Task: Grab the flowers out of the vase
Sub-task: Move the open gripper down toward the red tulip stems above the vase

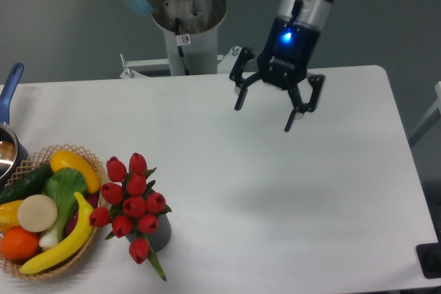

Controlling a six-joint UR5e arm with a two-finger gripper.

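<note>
Your flowers (pixel 132 206), a bunch of red tulip buds with green stems and leaves, sit at about 8 o'clock in the picture, near the front left part of the white table (pixel 275 197). They stand in the vase (pixel 160 233), a small dark grey cylinder of which only the lower right side shows below the buds. The bunch spreads wider than the vase, and one bud with a green leaf droops down toward 6 o'clock, over the table surface.

Just beside the flowers, at their 9 o'clock, you have a woven basket (pixel 88 251) holding a yellow banana (pixel 66 242), an orange (pixel 18 244), a dark green cucumber (pixel 26 182), a pale round slice (pixel 37 212) and other produce. The outermost buds lie close to the basket rim; you cannot tell whether they touch it. At the far left edge, a pot with a blue handle (pixel 9 89) is partly cut off.

Your gripper (pixel 264 109) hangs at about 1 o'clock from the flowers, well apart from them, above the back of the table. Its two dark fingers are spread wide and point downward, with nothing between them. A blue light glows on the wrist above it. The arm's grey base column (pixel 190 32) stands behind the table at 12 o'clock.
</note>
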